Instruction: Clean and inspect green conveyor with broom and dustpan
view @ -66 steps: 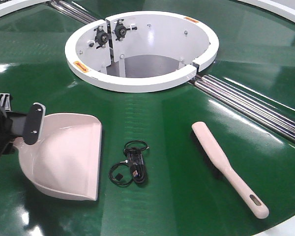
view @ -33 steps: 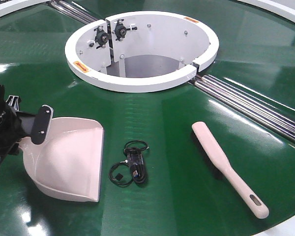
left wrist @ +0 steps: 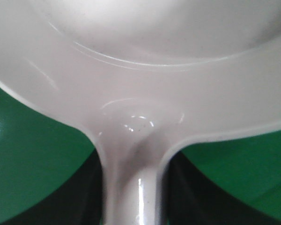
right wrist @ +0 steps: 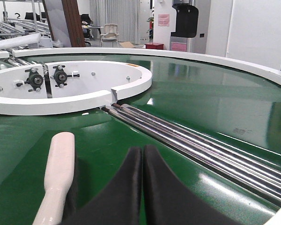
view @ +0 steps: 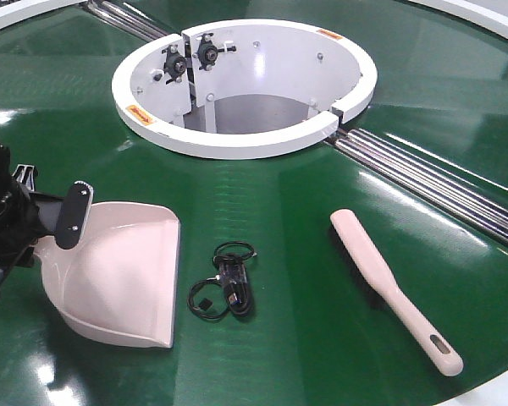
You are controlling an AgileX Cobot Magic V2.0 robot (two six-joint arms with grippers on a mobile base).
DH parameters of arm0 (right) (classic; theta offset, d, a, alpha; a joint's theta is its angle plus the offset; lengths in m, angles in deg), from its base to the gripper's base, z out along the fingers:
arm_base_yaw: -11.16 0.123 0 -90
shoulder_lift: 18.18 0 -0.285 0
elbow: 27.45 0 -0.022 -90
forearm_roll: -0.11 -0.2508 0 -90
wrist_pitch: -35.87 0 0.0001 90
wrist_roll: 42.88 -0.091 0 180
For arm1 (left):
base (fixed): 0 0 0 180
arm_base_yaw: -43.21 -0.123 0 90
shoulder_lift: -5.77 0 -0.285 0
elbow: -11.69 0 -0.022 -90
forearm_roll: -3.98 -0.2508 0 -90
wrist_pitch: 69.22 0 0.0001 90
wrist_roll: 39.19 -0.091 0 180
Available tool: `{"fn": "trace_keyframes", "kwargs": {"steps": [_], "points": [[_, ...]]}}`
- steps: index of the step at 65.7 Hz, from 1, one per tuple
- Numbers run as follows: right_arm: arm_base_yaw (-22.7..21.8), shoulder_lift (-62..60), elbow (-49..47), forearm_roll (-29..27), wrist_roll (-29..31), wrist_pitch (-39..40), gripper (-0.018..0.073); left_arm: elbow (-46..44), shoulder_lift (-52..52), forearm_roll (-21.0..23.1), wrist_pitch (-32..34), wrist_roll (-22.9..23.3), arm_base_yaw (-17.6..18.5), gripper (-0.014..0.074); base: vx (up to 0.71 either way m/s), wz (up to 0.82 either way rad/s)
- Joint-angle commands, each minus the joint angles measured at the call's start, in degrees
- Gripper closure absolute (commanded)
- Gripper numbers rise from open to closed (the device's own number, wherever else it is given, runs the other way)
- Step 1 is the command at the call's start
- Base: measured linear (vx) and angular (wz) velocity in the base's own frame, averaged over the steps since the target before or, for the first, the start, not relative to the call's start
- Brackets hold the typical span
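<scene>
Dustpan (view: 118, 279) on green conveyor (view: 305, 338), cable coil (view: 229, 288) beside lip

Industrial workshop or logistics test hall, broad glossy green conveyor (view: 262, 203) filling the front view, steel rails (right wrist: 201, 145), bolted white ring hub (view: 237, 145), roller racks (right wrist: 18, 26) upper left of the right wrist view, chair (right wrist: 111, 32), pink notices (right wrist: 164, 19) on a white pillar (right wrist: 159, 35) top centre.

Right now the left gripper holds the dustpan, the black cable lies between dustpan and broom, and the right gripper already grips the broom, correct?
Not quite. The right gripper is not gripping the broom: in the right wrist view its jaws are shut on nothing, with the broom lying free on the green conveyor beside them. The rest stands.
</scene>
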Motion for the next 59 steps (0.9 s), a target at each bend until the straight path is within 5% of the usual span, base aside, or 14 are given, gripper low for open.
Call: {"fn": "trace_keyframes", "kwargs": {"steps": [1,59], "points": [[-0.4,-1.1,0.7,0.2,0.0,4.2,0.0569,-1.7,-2.2,-0.3,-0.7,-0.3,0.4,0.0603,0.00,0.00],[-0.4,-1.1,0.7,0.2,0.0,4.5,0.0569,-1.7,-2.2,-0.3,-0.7,-0.3,0.4,0.0603,0.00,0.00]]}}
